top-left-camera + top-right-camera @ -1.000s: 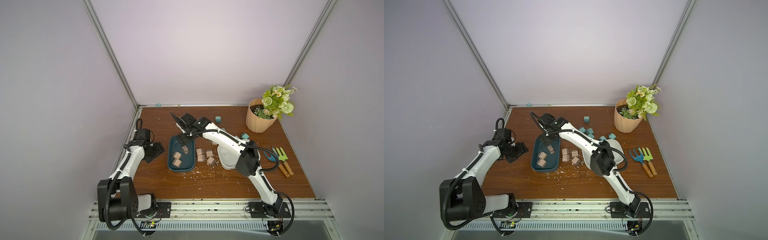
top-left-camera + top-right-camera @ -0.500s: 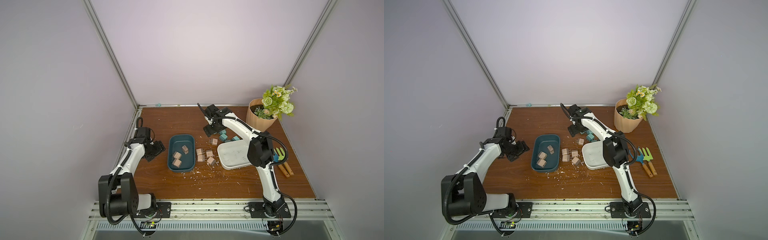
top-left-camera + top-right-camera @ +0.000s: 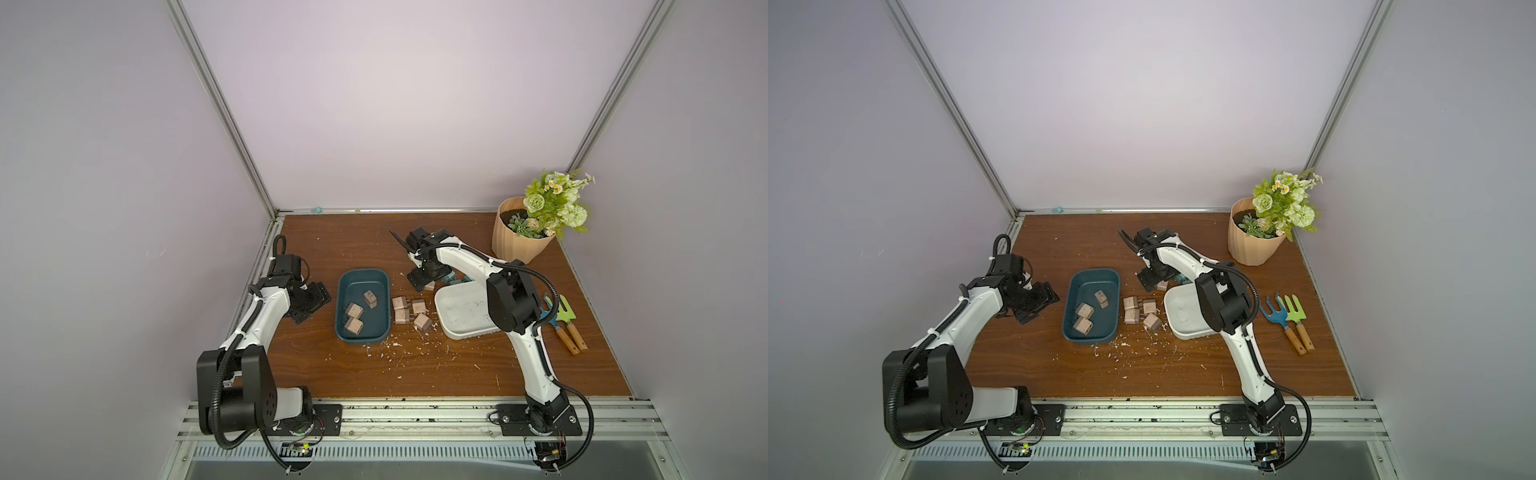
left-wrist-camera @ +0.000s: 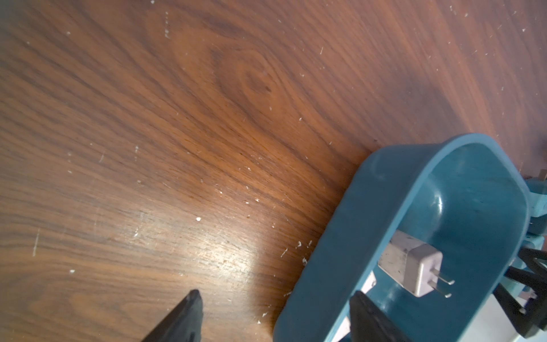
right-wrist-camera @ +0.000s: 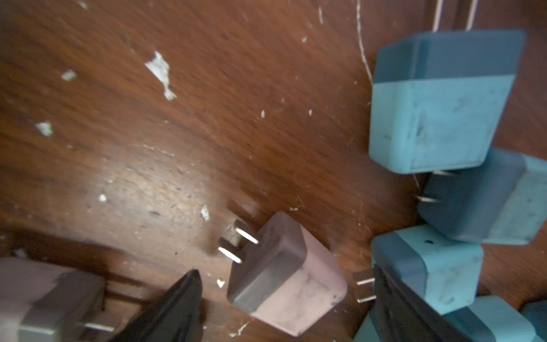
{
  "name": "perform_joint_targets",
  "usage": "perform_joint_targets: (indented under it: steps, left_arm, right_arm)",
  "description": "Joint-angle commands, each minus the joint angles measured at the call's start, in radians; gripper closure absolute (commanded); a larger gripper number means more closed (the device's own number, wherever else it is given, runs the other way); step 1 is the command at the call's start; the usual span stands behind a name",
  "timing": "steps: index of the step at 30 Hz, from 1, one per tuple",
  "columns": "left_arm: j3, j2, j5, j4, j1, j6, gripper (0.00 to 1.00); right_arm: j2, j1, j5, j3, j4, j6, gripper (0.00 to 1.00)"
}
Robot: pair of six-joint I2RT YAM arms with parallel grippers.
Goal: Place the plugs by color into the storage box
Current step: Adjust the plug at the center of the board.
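The teal storage box (image 3: 361, 272) (image 4: 384, 207) holds three pinkish-tan plugs (image 3: 354, 312) (image 4: 414, 266). Several more tan plugs (image 3: 402, 309) lie on the table between it and a white tray (image 3: 465, 332). My right gripper (image 3: 424, 284) (image 5: 285, 269) is open and low over one tan plug (image 5: 287, 275) by the tray's back left corner. That plug lies between the fingers, with gaps on both sides. Teal plugs (image 5: 438, 112) (image 3: 451, 279) crowd right next to it, mostly hidden under the arm in both top views. My left gripper (image 3: 311, 301) (image 4: 275, 294) is open and empty, just left of the box.
White scraps (image 3: 399, 353) litter the wood in front of the box and tray. A flower pot (image 3: 519, 241) stands at the back right. Small garden tools (image 3: 565, 324) lie right of the tray. Walls close in the left, back and right sides.
My right gripper left the storage box, swung right towards the teal plugs, then came down over a tan plug with its jaws wider. The left arm stayed put.
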Motion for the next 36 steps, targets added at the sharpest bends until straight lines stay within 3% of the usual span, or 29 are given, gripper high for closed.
perform_joint_targets:
  steps: [1, 10, 18, 36]
  left_arm:
    - [-0.007, 0.014, -0.008, -0.018, 0.008, 0.002, 0.2]
    - [-0.003, 0.031, -0.016, -0.017, 0.009, 0.01, 0.2]
    - [-0.005, 0.035, -0.024, -0.017, 0.009, 0.016, 0.2]
    - [-0.036, 0.016, -0.032, -0.006, 0.009, 0.003, 0.2]
  right_arm:
    - [0.003, -0.005, 0.015, -0.002, 0.034, -0.001, 0.08]
    - [0.069, -0.04, 0.02, 0.101, 0.041, 0.015, 0.11]
    - [0.073, -0.096, -0.009, 0.12, 0.042, 0.025, 0.21]
    - [-0.099, -0.105, -0.142, -0.163, 0.139, 0.02, 0.21]
